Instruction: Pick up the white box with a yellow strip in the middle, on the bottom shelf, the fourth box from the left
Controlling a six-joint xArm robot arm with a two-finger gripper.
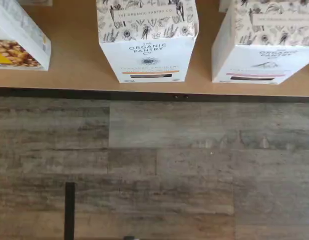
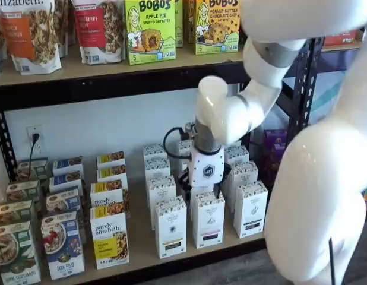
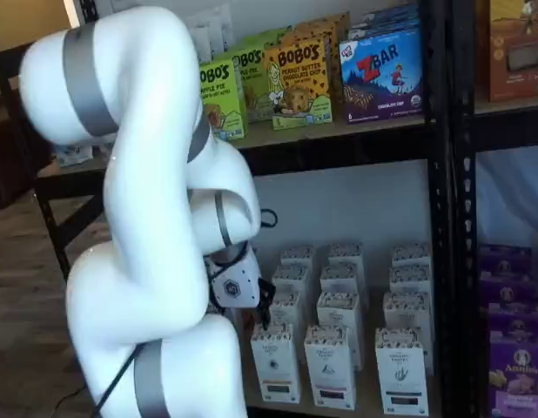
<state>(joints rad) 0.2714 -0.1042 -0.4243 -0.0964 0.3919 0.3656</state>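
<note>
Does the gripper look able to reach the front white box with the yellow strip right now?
Probably yes. The white box stands at the shelf front with gaps either side and nothing over its top; the gripper hangs close above the white boxes. Its fingertips are hidden.

boxes (image 2: pixel 171 227) in rows, on shelf (image 2: pixel 142 249)

You've got "The Organic Pantry Co" on the white box (image 1: pixel 148 42), "BOBO'S" on the green box (image 2: pixel 149 29), "ZBAR" on the blue box (image 3: pixel 382 74)

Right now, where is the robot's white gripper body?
In a shelf view, the white gripper body hangs over the bottom shelf, just behind the front white Organic Pantry box; its fingertips are hidden.
</note>
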